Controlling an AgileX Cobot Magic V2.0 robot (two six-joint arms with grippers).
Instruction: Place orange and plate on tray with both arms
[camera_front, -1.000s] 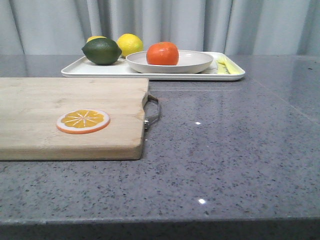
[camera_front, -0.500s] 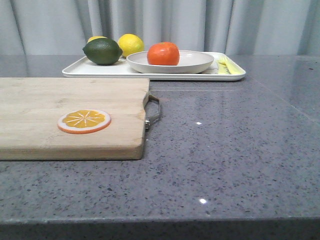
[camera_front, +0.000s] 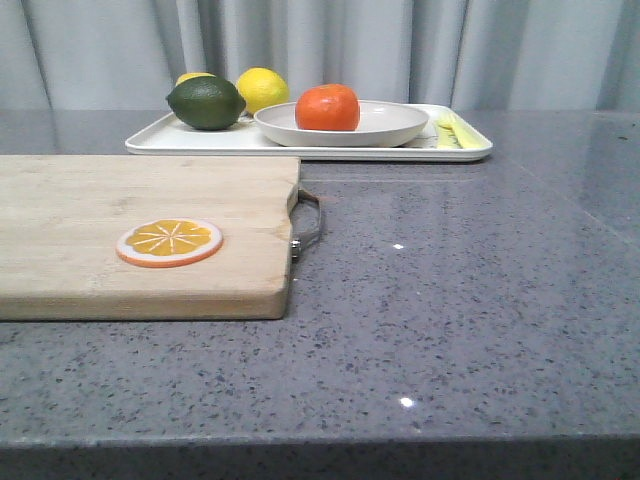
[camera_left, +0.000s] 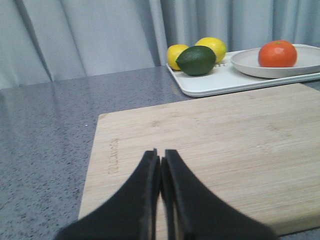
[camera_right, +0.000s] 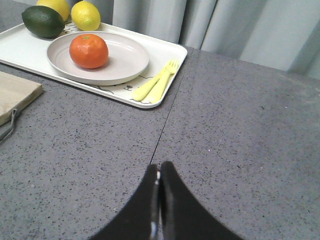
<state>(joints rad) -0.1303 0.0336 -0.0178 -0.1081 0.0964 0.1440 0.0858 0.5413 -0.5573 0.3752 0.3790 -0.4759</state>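
The orange (camera_front: 327, 107) (camera_left: 277, 53) (camera_right: 88, 50) rests in the off-white plate (camera_front: 390, 128) (camera_left: 300, 67) (camera_right: 125, 60). The plate stands on the white tray (camera_front: 200, 142) (camera_left: 225, 82) (camera_right: 20, 47) at the back of the table. My left gripper (camera_left: 160, 155) is shut and empty above the wooden cutting board (camera_left: 225, 135), well short of the tray. My right gripper (camera_right: 159, 167) is shut and empty over the grey table, apart from the tray's corner. Neither gripper shows in the front view.
On the tray also lie a dark green lime (camera_front: 205, 102), two yellow lemons (camera_front: 262, 88) and yellow plastic cutlery (camera_right: 156, 82). An orange slice (camera_front: 168, 242) lies on the cutting board (camera_front: 140, 235), whose metal handle (camera_front: 308, 225) sticks out. Grey curtains hang behind.
The front view has shifted very slightly, so everything sits a few pixels further right. Nothing on the table has moved relative to anything else.
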